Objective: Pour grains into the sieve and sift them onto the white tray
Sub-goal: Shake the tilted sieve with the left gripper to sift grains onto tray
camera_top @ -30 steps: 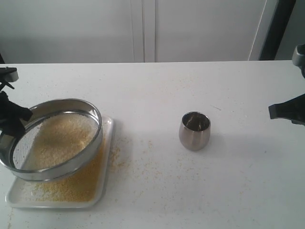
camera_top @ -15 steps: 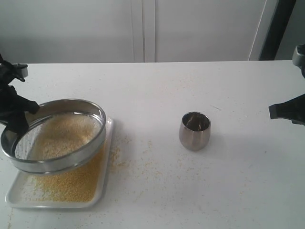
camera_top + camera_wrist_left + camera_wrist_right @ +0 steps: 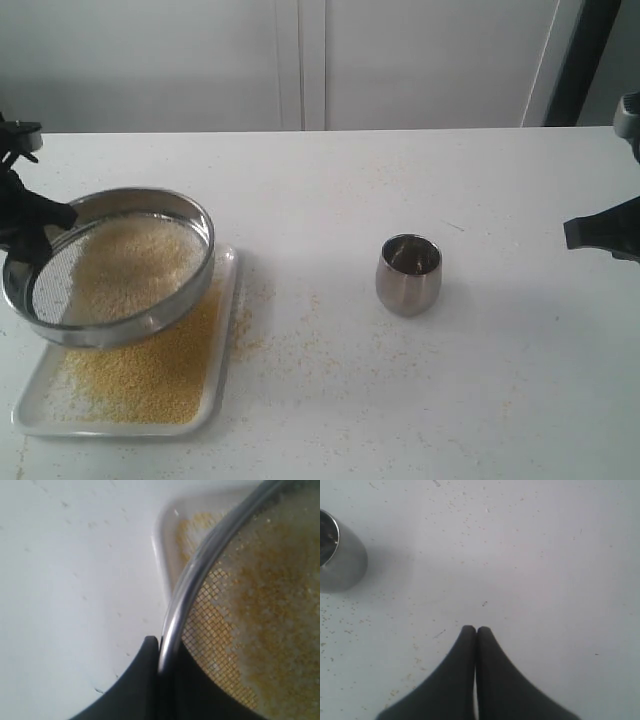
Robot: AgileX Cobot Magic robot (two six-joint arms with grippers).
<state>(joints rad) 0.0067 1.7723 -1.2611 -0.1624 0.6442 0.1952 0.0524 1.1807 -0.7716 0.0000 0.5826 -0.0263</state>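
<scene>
No writing, label, brand, number or sign can be read on anything here.

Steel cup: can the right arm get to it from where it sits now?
Probably yes. Only table lies between the right hand and the steel cup; the hand is shut and empty, so it must open first.

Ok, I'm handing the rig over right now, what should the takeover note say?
Left gripper: shut on the sieve rim, holding it tilted above the white tray.
Right gripper: shut, empty, over bare table beside the steel cup.
Done: grains poured; cup stands upright; fine yellow grains cover much of the tray, some spilled on the table.
Left: a layer of grains lies in the sieve; finish sifting, then set it down.
</scene>
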